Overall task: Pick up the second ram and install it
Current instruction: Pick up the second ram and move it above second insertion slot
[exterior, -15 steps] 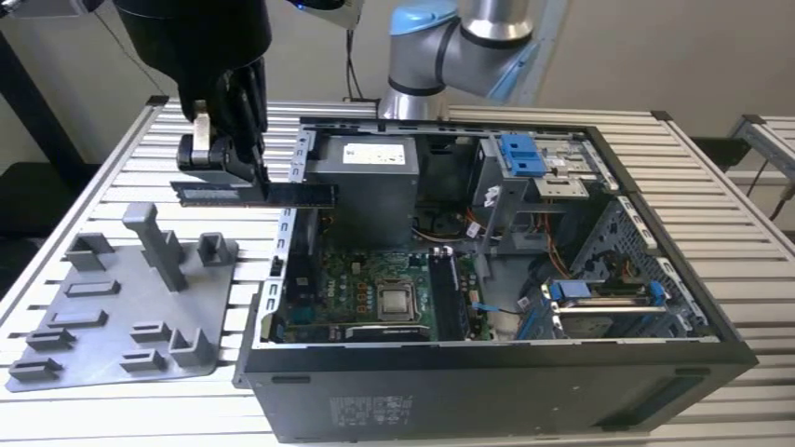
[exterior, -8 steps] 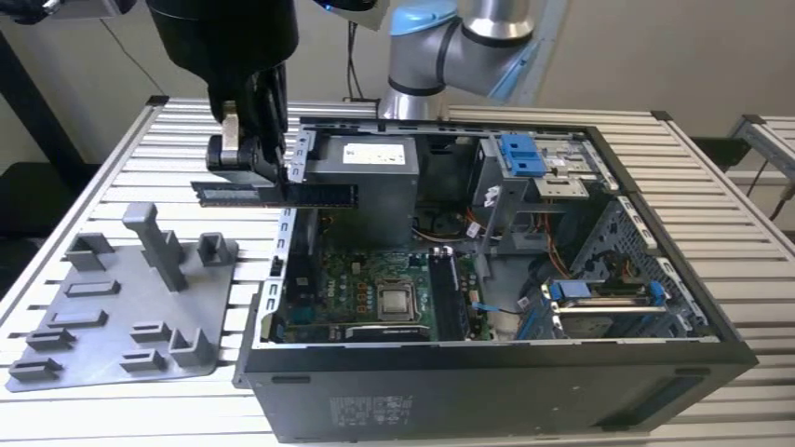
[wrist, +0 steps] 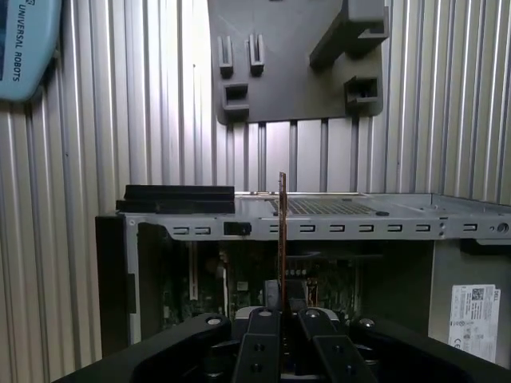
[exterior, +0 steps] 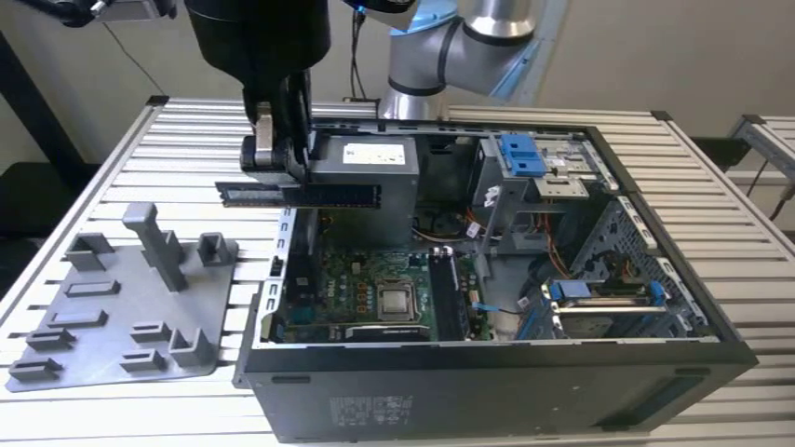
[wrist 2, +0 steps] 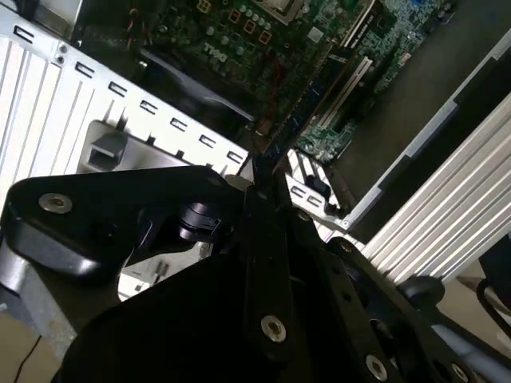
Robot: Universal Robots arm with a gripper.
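The second ram, a long dark stick with a row of chips, hangs level in the air over the open computer case's wall on the exterior view's left. My gripper is shut on it near its middle. In the first wrist view the ram shows edge-on, rising from my gripper above the case wall. The green motherboard lies inside the case below, with its long black slots beside the processor socket. The second wrist view looks past my fingers onto the motherboard.
The grey holder tray with upright blocks lies on the slatted table at the exterior view's left. The black case holds a grey power supply, blue drive latches and cables. The arm's base stands behind the case.
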